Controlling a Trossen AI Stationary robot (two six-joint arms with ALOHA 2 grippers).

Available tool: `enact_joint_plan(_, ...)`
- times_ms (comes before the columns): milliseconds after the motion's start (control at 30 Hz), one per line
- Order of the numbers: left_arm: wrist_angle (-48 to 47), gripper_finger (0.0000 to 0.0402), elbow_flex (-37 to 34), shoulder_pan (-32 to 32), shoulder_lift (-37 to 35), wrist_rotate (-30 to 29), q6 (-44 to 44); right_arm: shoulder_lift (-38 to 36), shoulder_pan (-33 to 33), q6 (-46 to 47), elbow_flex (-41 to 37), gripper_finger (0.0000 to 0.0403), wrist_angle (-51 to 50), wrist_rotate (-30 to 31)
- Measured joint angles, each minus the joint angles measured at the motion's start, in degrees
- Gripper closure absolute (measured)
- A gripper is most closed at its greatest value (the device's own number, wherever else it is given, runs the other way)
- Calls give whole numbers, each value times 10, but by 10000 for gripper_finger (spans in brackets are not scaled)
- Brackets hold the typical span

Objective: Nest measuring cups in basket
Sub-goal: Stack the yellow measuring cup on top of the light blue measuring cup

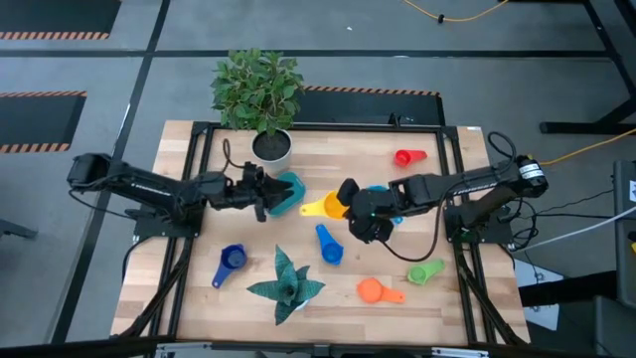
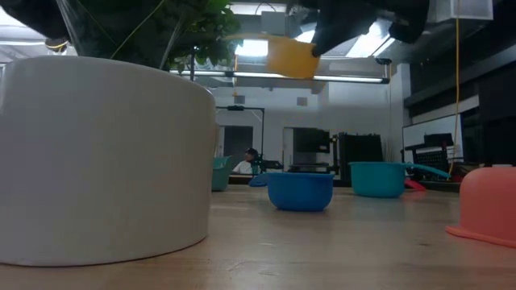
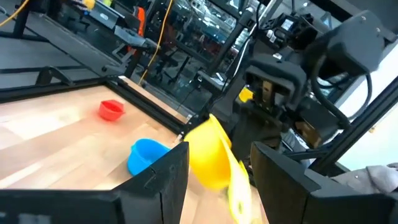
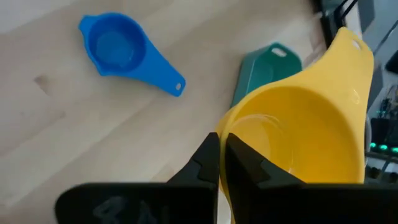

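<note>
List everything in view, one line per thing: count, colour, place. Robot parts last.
Basket: one, teal, left of centre, below the left gripper.
Yellow cup: one, in the right gripper, lifted beside the basket.
Red cup: one, far right.
Light blue cup: one, centre, mostly hidden under the right arm.
Blue cup: one, centre.
Dark blue cup: one, near left.
Orange cup: one, near right.
Green cup: one, near right.
Potted plant: one, green in a white pot, far edge.
Star-shaped plant: one, teal-green, near edge.
Table: one, light wood.
Left gripper: empty, above the basket.
Right gripper: shut on the yellow cup's rim.
</note>
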Motion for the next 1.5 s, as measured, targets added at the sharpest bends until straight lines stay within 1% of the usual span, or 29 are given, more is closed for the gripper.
enact_joint_plan(100, 0, 235, 14, 0, 21, 23, -4, 0, 8, -1, 0, 387, 17, 0)
enact_joint_plan(300, 0, 235, 31, 0, 59, 69, -33, 0, 11, -43, 0, 387, 50, 1)
enact_joint_plan(467, 0, 235, 37, 0, 77, 103, -50, 0, 11, -60, 0, 387, 55, 1)
enact_joint_plan(700, 14, 235, 37, 0, 77, 119, -79, 0, 11, -60, 0, 387, 54, 1)
enact_joint_plan(900, 32, 235, 37, -1, 77, 122, -88, 0, 11, -60, 0, 387, 32, 1)
enact_joint_plan(967, 34, 235, 37, -1, 77, 134, -93, 0, 11, -60, 0, 387, 32, 1)
enact_joint_plan(1067, 34, 235, 37, -1, 77, 147, -94, 0, 11, -60, 0, 387, 35, 1)
enact_joint_plan(1233, 34, 235, 37, -8, 77, 148, -97, 0, 11, -60, 0, 387, 52, 1)
enact_joint_plan(1333, 32, 235, 37, -12, 77, 150, -119, 0, 11, -60, 0, 387, 58, 1)
enact_joint_plan(1500, 21, 235, 37, -13, 77, 171, -125, 0, 11, -60, 0, 387, 63, 1)
